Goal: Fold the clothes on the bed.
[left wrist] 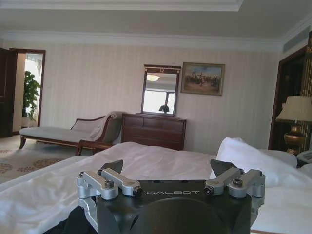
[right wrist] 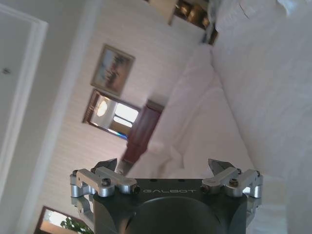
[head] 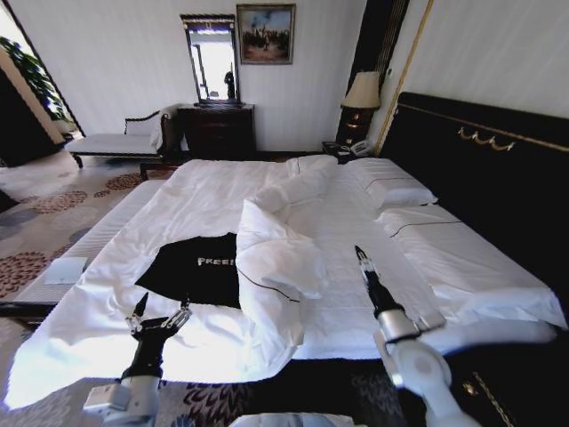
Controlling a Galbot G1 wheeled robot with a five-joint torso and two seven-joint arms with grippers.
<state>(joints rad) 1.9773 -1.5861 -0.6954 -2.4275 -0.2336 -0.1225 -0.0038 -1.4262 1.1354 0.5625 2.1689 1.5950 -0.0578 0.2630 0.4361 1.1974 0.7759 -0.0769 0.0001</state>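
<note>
T-shirt (head: 197,267) on bed (head: 213,200), left pincer (head: 162,310) spread

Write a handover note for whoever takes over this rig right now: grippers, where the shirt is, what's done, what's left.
Left gripper: open, holding nothing, just short of the near hem of the black T-shirt.
Right gripper: open per its wrist view, holding nothing, over the white sheets right of the bunched duvet.
T-shirt: lying spread on the bed, left half; its right side meets or slips under the duvet.
Done: no fold visible.
Left: grasp and fold the shirt.
</note>
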